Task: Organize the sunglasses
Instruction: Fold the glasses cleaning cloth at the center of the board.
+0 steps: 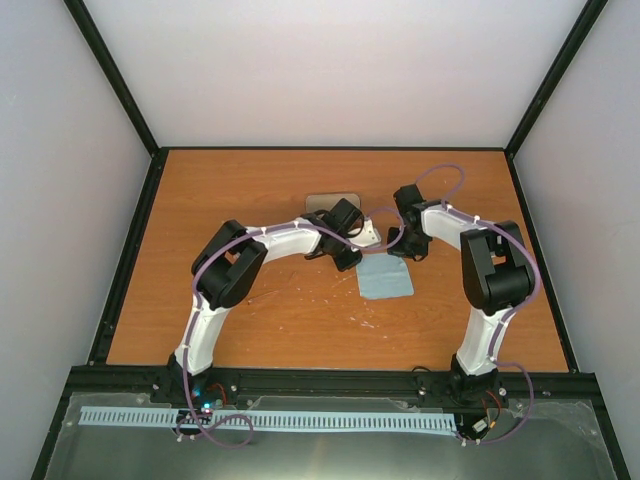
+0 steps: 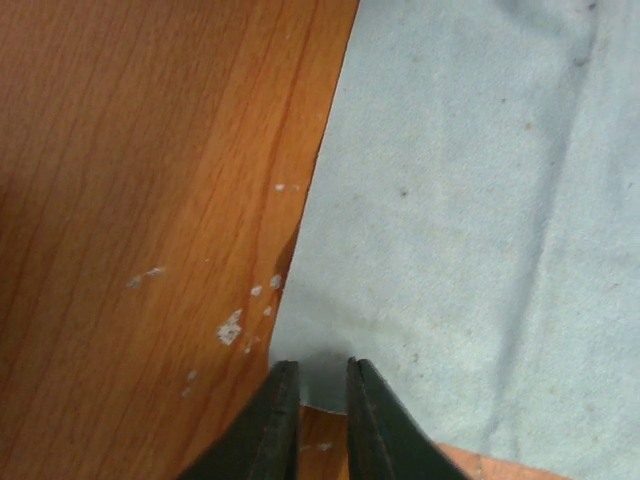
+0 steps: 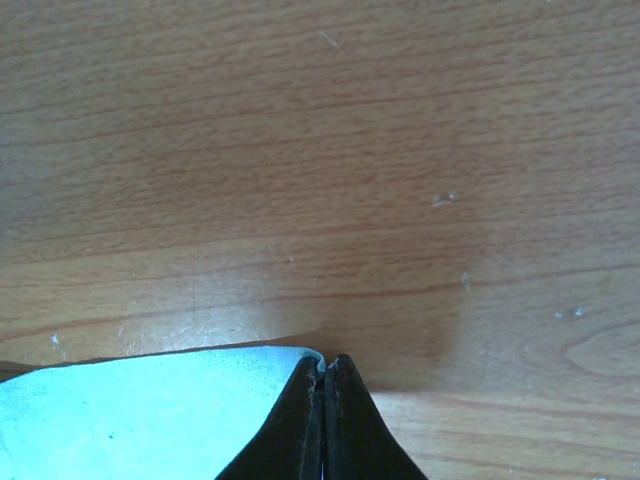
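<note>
The sunglasses cannot be made out in any view. Fingers of the right gripper (image 3: 322, 362) press together, pinching a corner of the pale blue cloth (image 1: 386, 281); those of the left gripper (image 2: 323, 375) stand narrowly apart at another corner.

Orange-brown wooden table (image 1: 250, 320) with pale flecks, light blue cloth (image 1: 387, 280) near centre, grey case (image 1: 322, 201) beyond it

The top view is evenly, softly lit from above, and its pale walls look slightly washed out. The arms (image 1: 270, 240) throw faint shadows on the tabletop (image 1: 300, 320). Both wrist views are soft close-ups. The cloth (image 3: 150, 410) glares bright beside the right claw (image 3: 322, 362), with dim shade just above.
</note>
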You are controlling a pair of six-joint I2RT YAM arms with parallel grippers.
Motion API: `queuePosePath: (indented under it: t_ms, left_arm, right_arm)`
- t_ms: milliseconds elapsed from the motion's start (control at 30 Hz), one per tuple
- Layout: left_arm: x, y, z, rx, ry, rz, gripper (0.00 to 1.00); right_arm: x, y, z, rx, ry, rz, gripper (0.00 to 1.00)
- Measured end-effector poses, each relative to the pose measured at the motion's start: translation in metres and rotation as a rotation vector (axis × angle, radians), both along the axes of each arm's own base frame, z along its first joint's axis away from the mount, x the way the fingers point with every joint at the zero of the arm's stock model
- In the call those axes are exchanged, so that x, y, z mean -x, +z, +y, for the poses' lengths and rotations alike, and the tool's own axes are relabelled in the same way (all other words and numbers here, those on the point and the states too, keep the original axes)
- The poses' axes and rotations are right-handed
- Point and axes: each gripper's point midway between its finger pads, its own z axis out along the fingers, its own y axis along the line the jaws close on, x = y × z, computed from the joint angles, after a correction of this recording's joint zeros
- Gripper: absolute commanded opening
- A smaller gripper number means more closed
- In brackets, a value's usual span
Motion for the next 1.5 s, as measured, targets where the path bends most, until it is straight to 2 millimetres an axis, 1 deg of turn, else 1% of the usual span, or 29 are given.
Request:
queuePosePath:
  t_ms: [33,100,267,600,767,1000,1200,1333,1500]
  left_arm:
    - [0.001,0.0,-0.001,-0.001,-0.004,-0.001,0.02]
    - [0.005,0.0,-0.004,-0.002,-0.017,-0.004,0.01]
    - [0.006,0.0,-0.006,-0.004,-0.023,-0.01,0.0]
    - [0.001,0.0,-0.004,-0.02,-0.012,-0.038,0.0]
    - [-0.007,0.002,-0.003,-0.04,0.003,-0.071,0.0]
    - [-0.022,0.012,-0.003,-0.043,0.026,-0.118,0.0]
    - [-0.025,0.014,-0.001,-0.05,0.034,-0.132,0.0]
    - [-0.027,0.015,-0.002,-0.046,0.036,-0.138,0.01]
    - [-0.025,0.023,-0.001,-0.025,0.038,-0.159,0.0]
  right_arm:
    - [0.0,0.0,0.0,-0.001,0.0,-0.002,0.03]
    - [0.0,0.0,0.0,-0.003,-0.001,-0.009,0.03]
    - [0.0,0.0,0.0,-0.007,-0.004,-0.02,0.03]
    - [0.0,0.0,0.0,-0.008,-0.004,-0.024,0.03]
    - [-0.001,0.001,0.001,-0.016,0.007,-0.023,0.03]
    - [-0.003,0.003,0.003,-0.024,0.027,-0.027,0.03]
    - [-0.008,0.004,0.009,-0.049,0.054,-0.049,0.03]
    - [-0.011,0.008,0.013,-0.073,0.069,-0.082,0.03]
    - [-0.008,0.021,0.017,-0.111,0.082,-0.127,0.03]
